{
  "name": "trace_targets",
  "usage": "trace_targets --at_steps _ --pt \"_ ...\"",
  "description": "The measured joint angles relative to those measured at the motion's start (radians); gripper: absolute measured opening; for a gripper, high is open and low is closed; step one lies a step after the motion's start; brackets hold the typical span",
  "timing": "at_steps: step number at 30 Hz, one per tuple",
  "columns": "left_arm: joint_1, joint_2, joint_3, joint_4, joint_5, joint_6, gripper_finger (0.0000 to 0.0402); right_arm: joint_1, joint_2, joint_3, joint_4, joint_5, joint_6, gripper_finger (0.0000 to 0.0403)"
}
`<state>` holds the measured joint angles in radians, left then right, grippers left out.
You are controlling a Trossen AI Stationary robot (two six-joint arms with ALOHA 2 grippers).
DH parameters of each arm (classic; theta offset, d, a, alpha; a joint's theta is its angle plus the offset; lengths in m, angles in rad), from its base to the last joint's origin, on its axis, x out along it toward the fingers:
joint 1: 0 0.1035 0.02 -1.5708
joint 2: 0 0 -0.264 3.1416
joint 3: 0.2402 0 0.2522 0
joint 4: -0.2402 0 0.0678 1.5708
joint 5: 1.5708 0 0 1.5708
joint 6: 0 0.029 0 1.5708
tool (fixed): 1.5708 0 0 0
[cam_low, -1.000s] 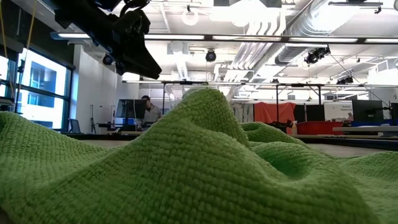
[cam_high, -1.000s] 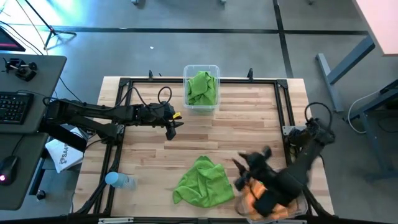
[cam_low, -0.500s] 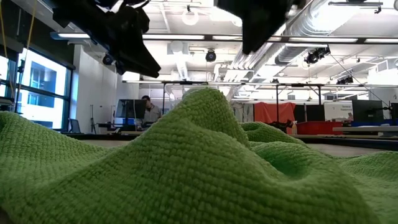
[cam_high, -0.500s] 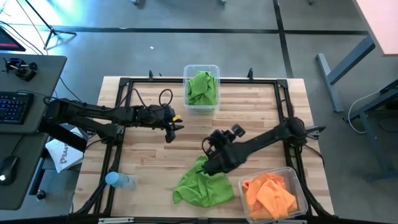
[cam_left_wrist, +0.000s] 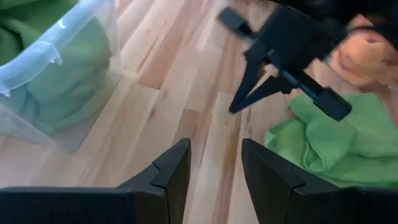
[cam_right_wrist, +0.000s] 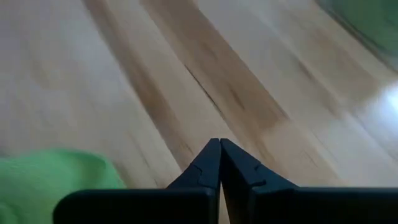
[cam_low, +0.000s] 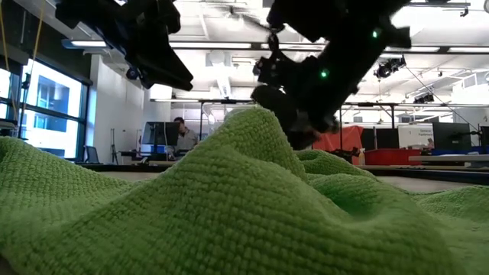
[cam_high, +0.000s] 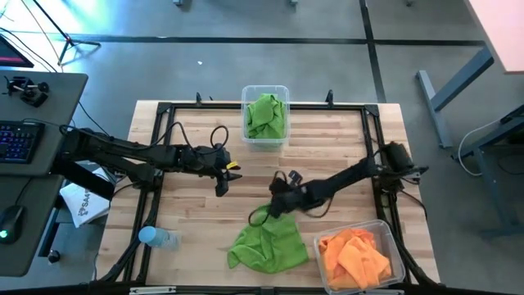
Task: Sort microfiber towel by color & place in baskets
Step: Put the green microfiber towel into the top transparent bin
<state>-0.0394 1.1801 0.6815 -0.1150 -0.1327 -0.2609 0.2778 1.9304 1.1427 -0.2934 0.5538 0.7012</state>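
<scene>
A lime green microfiber towel (cam_high: 270,244) lies bunched on the wooden table near its front edge and fills the low view (cam_low: 229,206). My right gripper (cam_high: 264,213) is shut, low at the towel's far edge (cam_right_wrist: 50,174); its tips (cam_right_wrist: 219,144) show nothing between them. My left gripper (cam_high: 223,176) hangs open above bare wood left of centre, its fingers (cam_left_wrist: 174,168) empty. One clear basket (cam_high: 265,141) at the far edge holds green towels. The other basket (cam_high: 393,238), at the near right corner, holds orange towels (cam_high: 356,256). My right gripper comes slanting down from the table's right side, with its shut fingers right beside the green towel's far edge (cam_high: 260,220). Whether they touch the cloth I cannot tell. No cloth shows between the fingertips in the right wrist view.
A blue-capped bottle (cam_high: 155,238) lies at the table's near left. A white paper bag (cam_high: 82,205) sits off the left edge, beside a desk with a keyboard (cam_high: 20,139). A black frame (cam_high: 164,111) runs around the table. Bare wood lies between the two grippers.
My right gripper has swung from above the orange basket at the near right toward the table's left, then come down to the far edge of the green towel, and it has shut. The towel's shape looks unchanged.
</scene>
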Motion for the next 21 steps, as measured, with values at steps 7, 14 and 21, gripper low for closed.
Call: trace_targets --at_steps 7,14,21 --pt "-0.031 0.0 0.0 0.001 0.0 -0.024 0.0133 -0.087 -0.137 -0.377 0.76 -0.18 -0.322 0.0001" --pt "-0.043 0.0 0.0 0.001 0.0 -0.026 0.0133 -0.122 -0.335 -0.763 1.24 -0.246 -0.506 0.0" --pt "-0.043 0.0 0.0 0.017 0.0 -0.073 0.0133 -0.121 -0.608 -1.066 1.493 -0.291 -0.628 0.0"
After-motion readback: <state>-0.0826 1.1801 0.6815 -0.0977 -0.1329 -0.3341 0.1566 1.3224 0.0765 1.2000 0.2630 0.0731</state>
